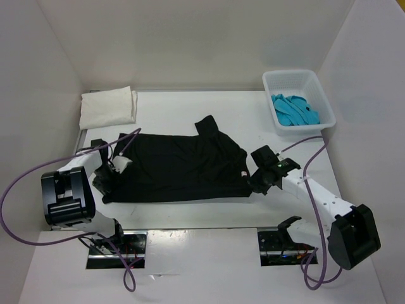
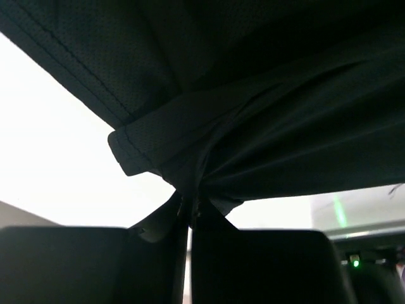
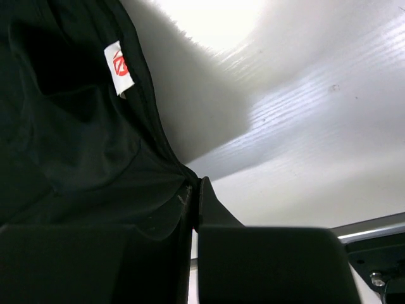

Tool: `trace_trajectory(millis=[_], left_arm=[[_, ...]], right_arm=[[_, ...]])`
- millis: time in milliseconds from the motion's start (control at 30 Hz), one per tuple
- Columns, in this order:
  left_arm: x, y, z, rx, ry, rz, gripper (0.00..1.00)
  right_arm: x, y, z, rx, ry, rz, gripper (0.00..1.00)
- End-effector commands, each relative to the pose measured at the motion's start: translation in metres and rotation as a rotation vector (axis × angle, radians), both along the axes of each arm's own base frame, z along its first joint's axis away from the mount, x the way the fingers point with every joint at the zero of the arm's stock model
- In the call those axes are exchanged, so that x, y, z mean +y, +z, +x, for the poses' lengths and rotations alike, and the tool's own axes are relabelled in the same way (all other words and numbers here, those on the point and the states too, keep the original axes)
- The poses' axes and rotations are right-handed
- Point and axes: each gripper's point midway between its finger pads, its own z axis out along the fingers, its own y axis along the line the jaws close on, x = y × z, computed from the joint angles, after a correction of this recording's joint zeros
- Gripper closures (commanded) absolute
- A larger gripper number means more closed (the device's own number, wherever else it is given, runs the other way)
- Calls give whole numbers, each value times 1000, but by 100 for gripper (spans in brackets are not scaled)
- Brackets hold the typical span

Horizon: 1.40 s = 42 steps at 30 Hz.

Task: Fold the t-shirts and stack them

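The black t-shirt (image 1: 180, 168) is clamped at both ends by left end effector (image 2: 190, 204) and right end effector (image 3: 193, 189), apparently for folding

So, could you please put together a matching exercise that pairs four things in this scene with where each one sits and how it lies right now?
Things:
1. black t-shirt
2. white garment
3. blue garment
4. basket

Places or states:
A. bunched up inside the basket
B. spread out across the middle of the table
C. standing at the far right corner
D. folded at the far left corner

Pairs: 1-B, 2-D, 3-A, 4-C
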Motion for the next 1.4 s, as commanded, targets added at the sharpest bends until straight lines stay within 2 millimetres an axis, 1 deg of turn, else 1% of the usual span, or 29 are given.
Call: trace_trajectory(millis=[0,200,233,267,333,367,400,500,533,600,633,667,700,733,767,800,867,900,933,967,1000,1067,1100,1133,1167,1233,1267,1333,1367], left_arm=[[14,11,-21,65,-41,70,100],[20,19,-47,153,-66,135,99],[20,19,-46,155,-78,145,97],[21,18,-51,170,-79,152,93],[22,20,-56,186,-80,181,83],[24,21,-58,197,-72,192,73],[25,22,-59,200,-73,203,55],[32,30,-70,240,-46,214,39],[32,38,-58,200,-34,186,36],[34,54,-48,168,-7,147,26],[38,64,-40,133,24,130,23],[39,84,-8,27,29,103,18],[42,97,8,-42,47,90,16],[46,107,25,-104,72,72,15],[42,114,55,-216,91,24,14],[45,133,81,-326,101,19,12],[36,131,121,-449,124,-63,11],[34,132,134,-488,136,-89,9],[29,117,147,-475,148,-125,9],[29,114,163,-509,165,-146,9],[18,94,173,-471,199,-236,9],[13,89,197,-492,221,-295,9],[8,83,205,-490,252,-337,9],[8,68,211,-465,273,-356,9],[12,65,222,-491,281,-355,9],[13,54,234,-498,312,-372,9],[16,56,243,-528,304,-366,9],[21,54,252,-551,301,-353,9],[22,42,250,-525,310,-347,7]], right_arm=[[-17,1,-7,20,-81,-76,100],[-3,9,-17,35,-54,-88,96],[-2,11,-20,33,-40,-88,88],[0,11,-21,40,-36,-77,63],[2,11,-23,47,-24,-70,37],[3,9,-24,61,-21,-67,23],[3,9,-27,70,-12,-73,0],[-4,27,-15,9,-33,-117,0],[2,52,2,-71,-20,-99,0],[10,81,29,-182,64,-114,0],[24,113,53,-279,109,-86,0],[31,126,68,-331,211,-119,0],[47,121,95,-343,268,-147,0],[68,146,119,-409,334,-118,0],[78,147,136,-427,441,-167,0],[100,141,172,-423,484,-194,0],[114,128,208,-405,589,-260,0],[125,79,228,-310,641,-302,0],[143,101,258,-387,649,-297,0],[147,91,275,-377,662,-314,0],[160,72,299,-355,695,-334,0],[166,54,320,-336,711,-351,0],[178,90,341,-452,692,-335,0],[176,47,346,-383,693,-335,0],[182,37,348,-381,716,-272,0],[173,36,363,-400,656,-265,0],[172,19,364,-378,654,-279,0],[167,13,368,-374,646,-281,0],[166,8,367,-360,648,-284,0]])
